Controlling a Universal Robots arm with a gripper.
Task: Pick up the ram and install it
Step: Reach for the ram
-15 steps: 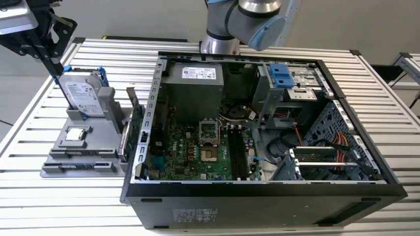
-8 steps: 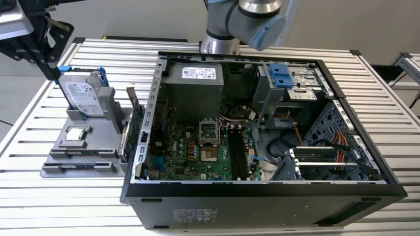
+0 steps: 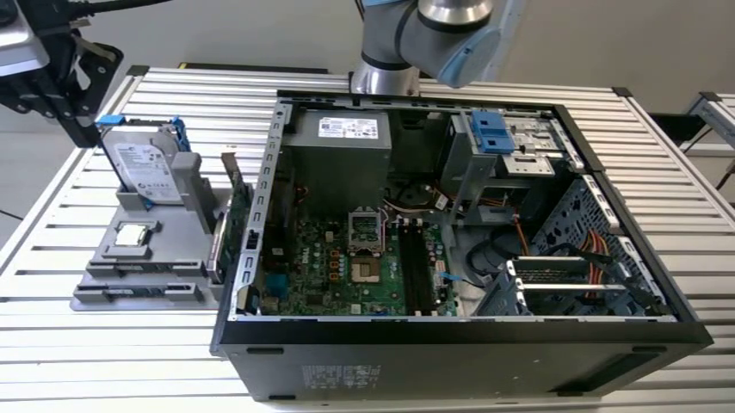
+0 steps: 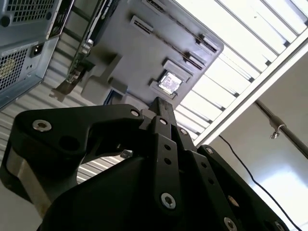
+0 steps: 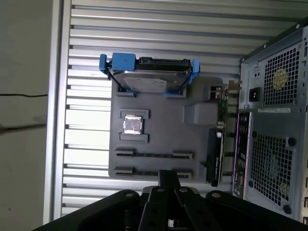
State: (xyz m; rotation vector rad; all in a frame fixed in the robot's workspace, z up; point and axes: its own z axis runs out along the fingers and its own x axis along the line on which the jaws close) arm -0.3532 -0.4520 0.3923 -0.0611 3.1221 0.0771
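Exterior view: ram (image 3: 147, 292) sits slotted in the gray holder (image 3: 98, 301) on the surface, beside the open case (image 3: 460, 340). First wrist view: tool (image 5: 168, 179) hangs above the holder's slot end, can't tell if it's apart or together. Second wrist view: it's clear of the holder. My worry is a crooked descent jamming the stick in its slot.

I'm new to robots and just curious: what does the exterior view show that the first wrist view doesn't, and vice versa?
The exterior view adds the open case's inside, with the motherboard. The first wrist view adds the case's vented back panel. Both share the grey holder, the hard drive and the ram.
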